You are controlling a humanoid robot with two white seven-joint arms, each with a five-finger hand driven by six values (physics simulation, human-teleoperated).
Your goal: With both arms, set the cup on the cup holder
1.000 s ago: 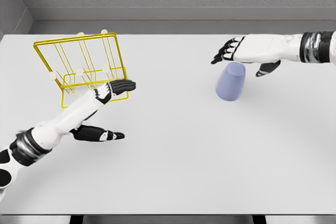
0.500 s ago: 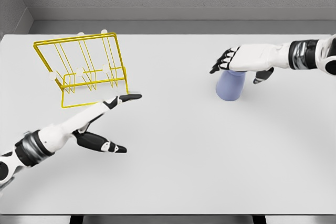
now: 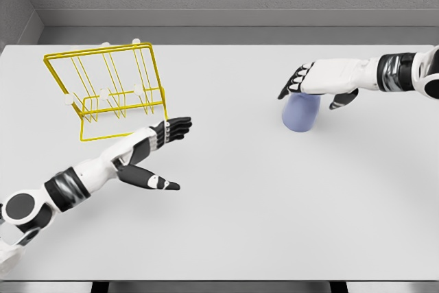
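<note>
Left hand (image 3: 154, 143) nearer; cup (image 3: 301, 112) perhaps upside-down.

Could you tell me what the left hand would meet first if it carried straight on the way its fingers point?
Probably nothing: the left hand points right, over bare table, passing below the cup.

1. I'm seeing the cup (image 3: 300, 116), pale blue and plain, sitting upside down on the right, its wider end on the table and its top partly hidden.
2. I'm seeing the holder (image 3: 106, 90), a yellow wire rack with white-tipped pegs, standing tilted at the far left, well apart from the cup.
</note>
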